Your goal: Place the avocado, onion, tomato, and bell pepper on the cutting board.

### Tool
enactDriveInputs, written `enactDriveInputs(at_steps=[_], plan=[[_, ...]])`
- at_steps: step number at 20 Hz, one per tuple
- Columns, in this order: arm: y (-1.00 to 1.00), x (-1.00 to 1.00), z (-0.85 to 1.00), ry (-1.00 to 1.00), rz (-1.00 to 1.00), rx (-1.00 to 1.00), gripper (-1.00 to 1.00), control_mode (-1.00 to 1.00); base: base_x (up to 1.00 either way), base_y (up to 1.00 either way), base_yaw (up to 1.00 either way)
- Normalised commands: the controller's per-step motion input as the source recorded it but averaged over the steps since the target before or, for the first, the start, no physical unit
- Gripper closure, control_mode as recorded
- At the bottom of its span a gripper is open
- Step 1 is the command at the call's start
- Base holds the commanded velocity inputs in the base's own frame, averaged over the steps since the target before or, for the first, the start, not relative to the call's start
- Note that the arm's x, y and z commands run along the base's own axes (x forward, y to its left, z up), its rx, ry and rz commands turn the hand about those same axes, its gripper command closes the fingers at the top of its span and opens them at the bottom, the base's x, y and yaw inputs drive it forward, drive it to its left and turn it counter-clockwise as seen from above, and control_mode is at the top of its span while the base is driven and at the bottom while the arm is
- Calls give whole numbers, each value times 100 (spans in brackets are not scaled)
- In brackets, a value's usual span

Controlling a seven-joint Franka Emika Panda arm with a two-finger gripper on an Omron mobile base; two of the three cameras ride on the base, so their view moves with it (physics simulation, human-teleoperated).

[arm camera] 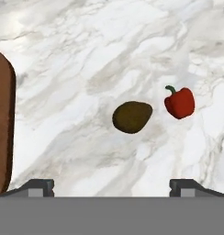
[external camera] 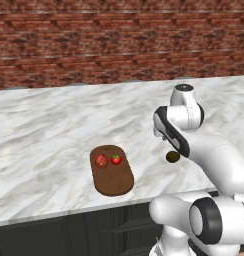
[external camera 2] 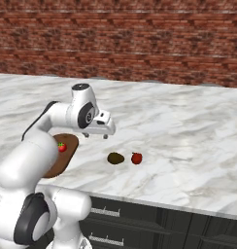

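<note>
On the dark brown cutting board (external camera: pixel 114 182) lie the dull pinkish onion (external camera: pixel 101 160) and the bright red tomato (external camera: pixel 116 159). The olive-brown avocado (arm camera: pixel 132 117) rests on the marble counter to the right of the board, and the red bell pepper (arm camera: pixel 180 103) sits just beyond it. In the right base view the avocado (external camera 2: pixel 115 158) and bell pepper (external camera 2: pixel 136 158) lie side by side, apart from each other. My gripper (external camera 2: pixel 96 136) hovers above the counter between the board (external camera 2: pixel 64 158) and the avocado. It is open and holds nothing, its fingertips (arm camera: pixel 40 186) spread wide.
A brick wall (external camera: pixel 119 40) backs the marble counter (external camera: pixel 44 130). The counter's front edge runs just below the board, with dark cabinet fronts (external camera 2: pixel 140 219) underneath. My own arm hides part of the counter right of the board in the left base view.
</note>
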Motion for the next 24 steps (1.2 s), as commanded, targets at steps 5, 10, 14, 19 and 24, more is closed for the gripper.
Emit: enactDriveInputs(at_steps=[5,10,14,19,24], plan=[[-36,2,-8,0,-20,5,-100,-100,0,0,0],[-7,19,-8,3,-14,2,-100,-100,0,0,0],[0,24,-8,3,-7,1,-100,-100,0,0,0],[-5,18,-15,4,-6,4,-100,-100,0,0,0],[-3,23,-32,8,-5,4,-100,-100,0,0,0]])
